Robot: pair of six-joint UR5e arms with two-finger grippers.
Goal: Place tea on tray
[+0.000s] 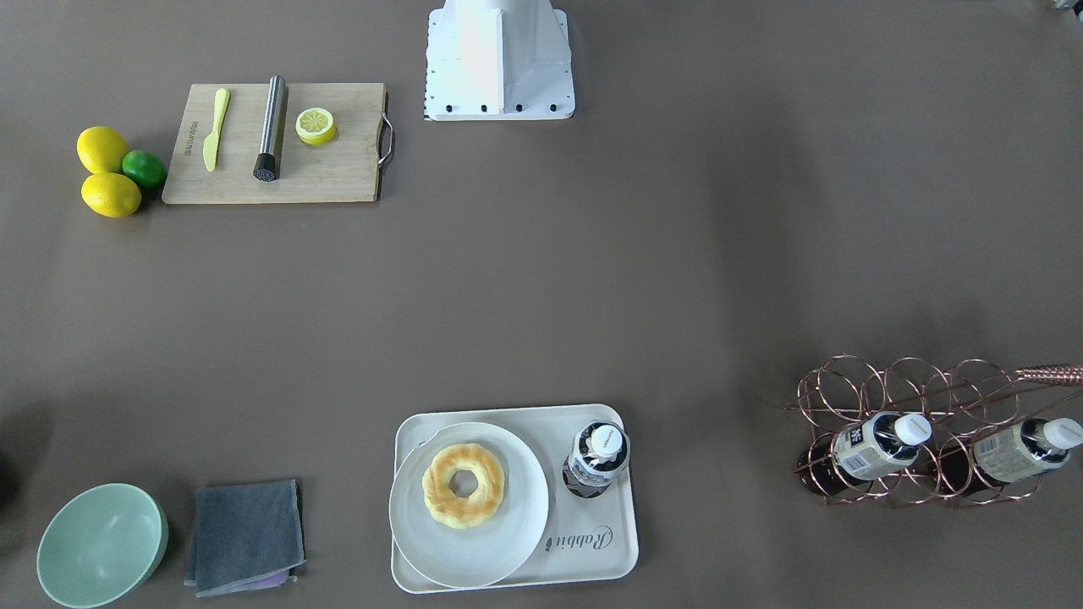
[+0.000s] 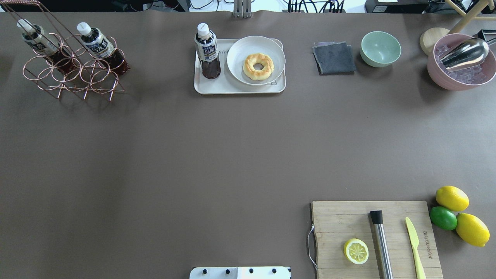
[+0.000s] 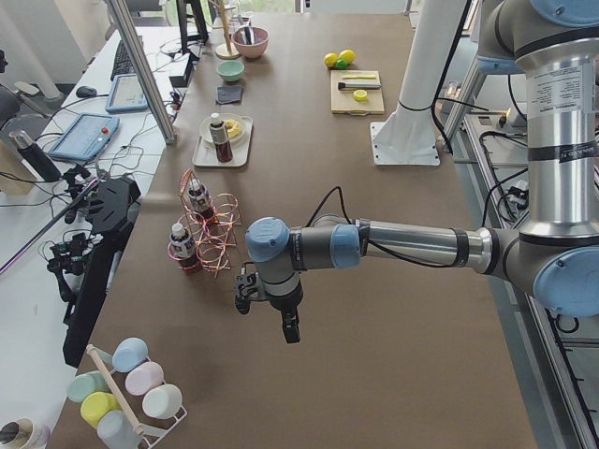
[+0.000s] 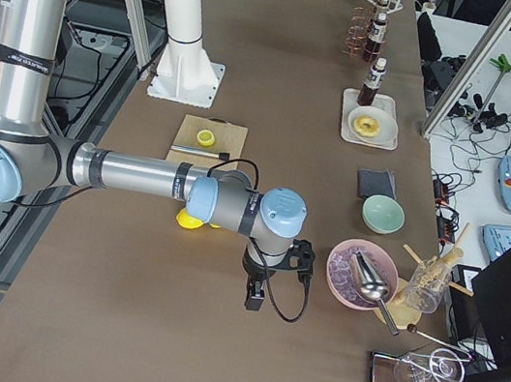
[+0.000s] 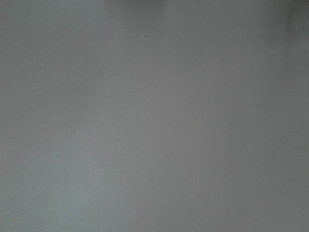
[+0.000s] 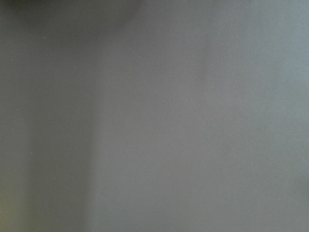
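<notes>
One tea bottle (image 1: 596,457) with a white cap stands upright on the off-white tray (image 1: 605,554), beside a white plate (image 1: 499,550) with a donut (image 1: 464,485). It also shows in the overhead view (image 2: 207,50) on the tray (image 2: 240,89). Two like bottles (image 2: 97,40) (image 2: 33,37) stand in a copper wire rack (image 2: 69,75). My left gripper (image 3: 268,316) hangs over the table near the rack, and my right gripper (image 4: 258,294) near a pink bowl. Both show only in side views, so I cannot tell whether they are open or shut. Both wrist views show only bare brown table.
A wooden cutting board (image 2: 348,217) holds a lemon half (image 2: 356,251), a metal muddler (image 2: 381,244) and a yellow knife (image 2: 414,248). Lemons and a lime (image 2: 443,217) lie beside it. A grey cloth (image 2: 334,58), a green bowl (image 2: 380,48) and a pink ice bowl (image 2: 461,62) stand along the far edge.
</notes>
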